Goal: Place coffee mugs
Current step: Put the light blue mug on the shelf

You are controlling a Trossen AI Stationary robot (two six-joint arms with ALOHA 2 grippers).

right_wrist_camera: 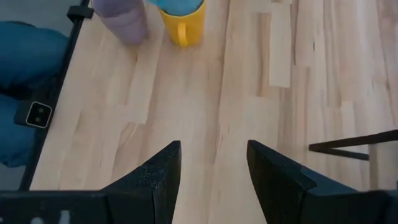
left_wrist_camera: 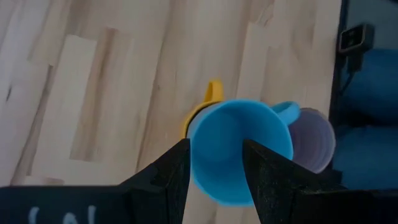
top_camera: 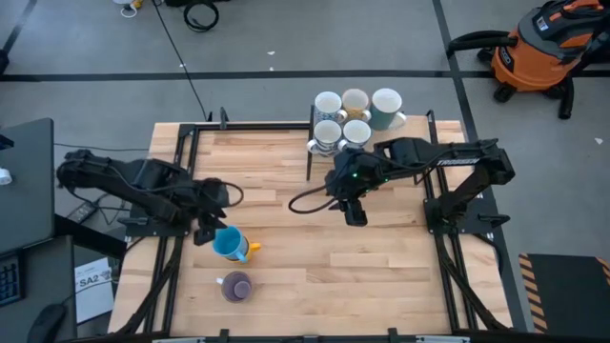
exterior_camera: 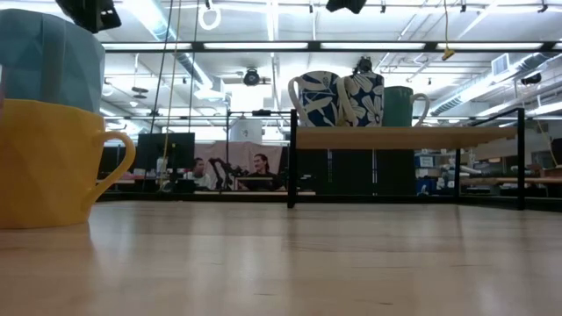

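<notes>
A bright blue mug stands nested in a yellow-orange mug, which rests on the table; the yellow handle pokes out beside it. A purple mug stands on the table nearer the near edge. My left gripper is open just above the blue mug, one finger over its hollow and one outside its wall. My right gripper is open over bare table at mid-table. Several more mugs, white, patterned and teal, sit on a raised shelf at the far edge.
The shelf stands on thin black legs at the table's far right. A black frame rail runs along the table's sides. Bare wood lies between the two grippers and toward the near edge. People sit in the room beyond the table.
</notes>
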